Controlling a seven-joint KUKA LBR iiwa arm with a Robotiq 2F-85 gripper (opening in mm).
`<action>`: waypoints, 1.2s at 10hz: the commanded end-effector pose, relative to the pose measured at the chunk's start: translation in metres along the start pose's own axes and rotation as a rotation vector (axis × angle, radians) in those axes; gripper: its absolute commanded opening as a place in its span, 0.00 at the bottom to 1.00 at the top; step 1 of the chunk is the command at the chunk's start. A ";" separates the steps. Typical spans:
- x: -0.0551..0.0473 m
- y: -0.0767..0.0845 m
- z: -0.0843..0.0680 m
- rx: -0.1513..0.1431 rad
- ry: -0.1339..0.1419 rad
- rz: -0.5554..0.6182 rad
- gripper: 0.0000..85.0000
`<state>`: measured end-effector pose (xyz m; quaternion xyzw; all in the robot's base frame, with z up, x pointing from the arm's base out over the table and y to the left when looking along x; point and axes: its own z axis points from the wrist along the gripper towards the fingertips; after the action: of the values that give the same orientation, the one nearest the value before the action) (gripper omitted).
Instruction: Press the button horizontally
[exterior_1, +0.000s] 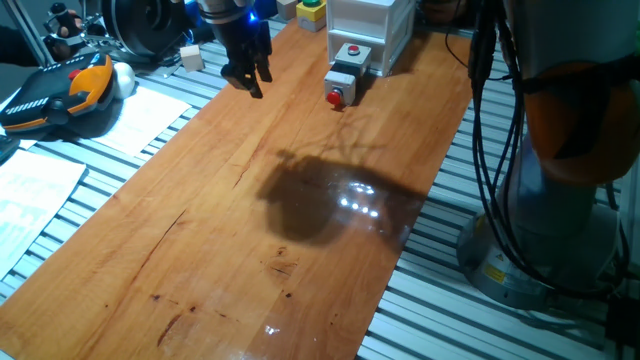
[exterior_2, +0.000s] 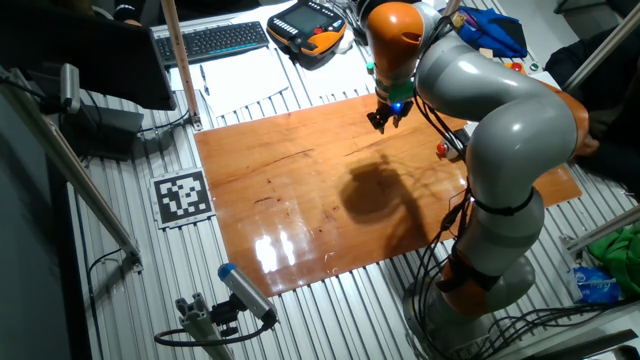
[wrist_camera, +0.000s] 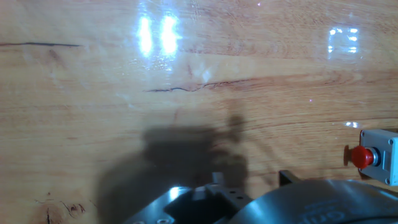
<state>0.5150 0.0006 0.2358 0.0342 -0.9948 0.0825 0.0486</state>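
The button (exterior_1: 335, 97) is a small red cap facing sideways out of a small light-grey square housing (exterior_1: 341, 80), at the far end of the wooden board. In the hand view the button (wrist_camera: 359, 156) sits at the right edge, its cap pointing left. It also shows as a red dot in the other fixed view (exterior_2: 441, 150), beside the arm. My gripper (exterior_1: 249, 80) hangs fingers-down over the board, to the left of the button and apart from it. It also shows in the other fixed view (exterior_2: 383, 122). That view shows the fingertip gap.
Right behind the button stands a bigger grey housing with an upward-facing red button (exterior_1: 352, 54), then a white drawer unit (exterior_1: 372, 24) and a green-capped yellow box (exterior_1: 311, 12). A teach pendant (exterior_1: 60, 92) and papers lie left of the board (exterior_1: 250, 250). Cables hang at the right (exterior_1: 485, 120).
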 end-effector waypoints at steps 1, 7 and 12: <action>0.000 0.000 0.000 0.000 0.000 -0.002 0.00; 0.000 0.000 0.000 -0.001 -0.005 -0.010 0.00; 0.000 0.000 0.000 -0.001 -0.003 0.012 0.00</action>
<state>0.5146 0.0008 0.2358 0.0302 -0.9951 0.0818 0.0463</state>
